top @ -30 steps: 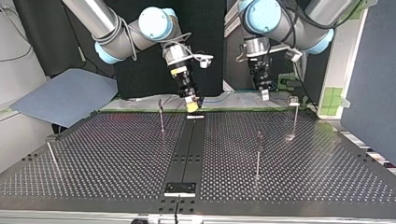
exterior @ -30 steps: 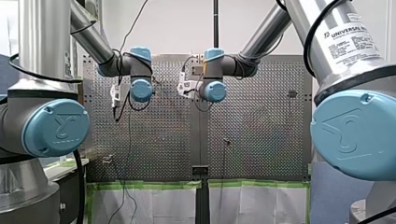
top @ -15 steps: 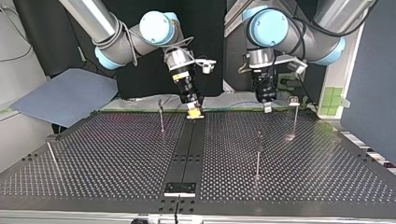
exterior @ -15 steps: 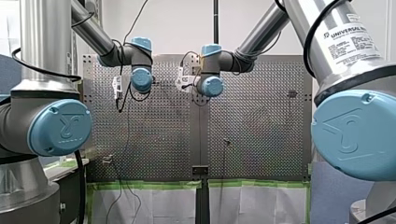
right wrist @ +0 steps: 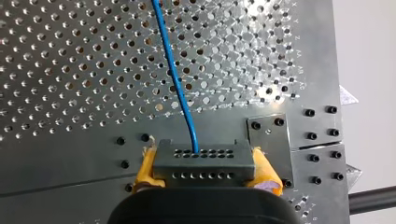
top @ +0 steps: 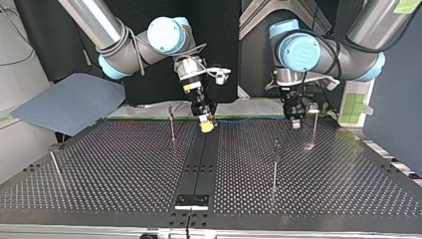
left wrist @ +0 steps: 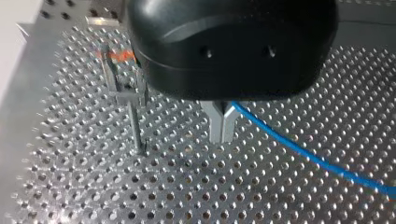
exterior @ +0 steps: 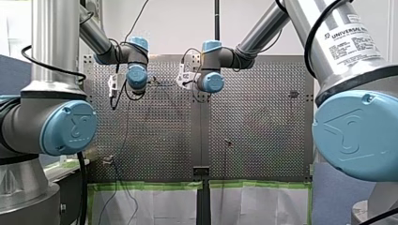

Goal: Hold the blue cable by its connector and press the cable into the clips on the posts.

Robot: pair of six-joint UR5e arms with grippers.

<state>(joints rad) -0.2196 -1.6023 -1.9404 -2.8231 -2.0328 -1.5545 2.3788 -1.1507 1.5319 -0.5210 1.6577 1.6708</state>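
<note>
At the far edge of the perforated surface (top: pixel 124 169), seen from the top view, the task stands at its opening step: the blue cable (right wrist: pixel 175 79) is gripped but, as far as the views show, sits in no clip. The right claw (right wrist: pixel 203 161) is partly open, its yellow pads (right wrist: pixel 264 170) clamped on either end of the dark connector (right wrist: pixel 203 151), from which the cable runs ahead across the holes. The left claw (left wrist: pixel 222 126) has its two metal fingers drawn together with almost no gap, and the cable leaves from between them, so it appears to pinch the cable itself. Just beside this claw stands a thin post (left wrist: pixel 134 121) carrying a forked clip (left wrist: pixel 123 77) at its head; the cable lies apart from it. Three further posts (top: pixel 275 164) stand elsewhere on the surface. The next move probably calls for the left claw to carry its stretch of cable over the fork and press it down into the slot, while the right claw steadies the connector and keeps the line taut enough to seat cleanly.
</note>
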